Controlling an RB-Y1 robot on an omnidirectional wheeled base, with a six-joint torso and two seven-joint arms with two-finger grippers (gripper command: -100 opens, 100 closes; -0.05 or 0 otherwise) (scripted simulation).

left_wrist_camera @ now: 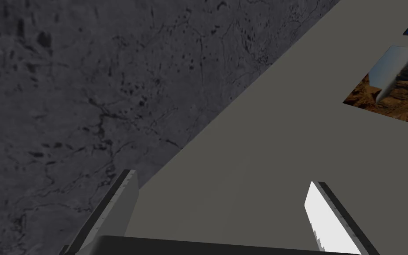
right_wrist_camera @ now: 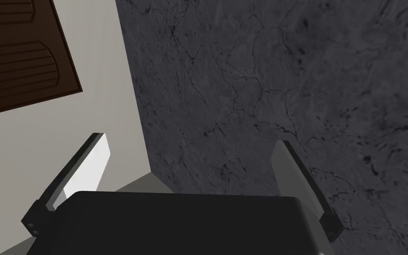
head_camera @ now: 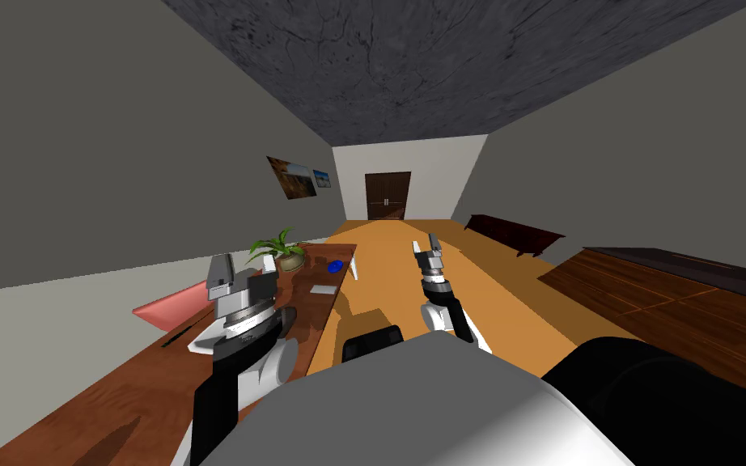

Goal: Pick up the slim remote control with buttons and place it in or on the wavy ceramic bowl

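Observation:
A slim dark object (head_camera: 177, 335), likely the remote, lies on the long brown wooden table (head_camera: 120, 388) near its left edge, beside my left forearm. Farther along the table sits a small blue object (head_camera: 334, 266); its shape is too small to tell. My left gripper (head_camera: 243, 279) is raised above the table, pointing upward, open and empty; its wrist view shows the two fingers (left_wrist_camera: 327, 221) spread wide. My right gripper (head_camera: 425, 245) is held up over the orange floor to the right of the table, also open (right_wrist_camera: 190, 172) with nothing between its fingers.
A potted plant (head_camera: 282, 251) stands on the table's far end, with a flat pale grey item (head_camera: 323, 289) nearer. A pink slab (head_camera: 171, 307) juts at the table's left edge. Dark wooden furniture (head_camera: 671, 299) lines the right.

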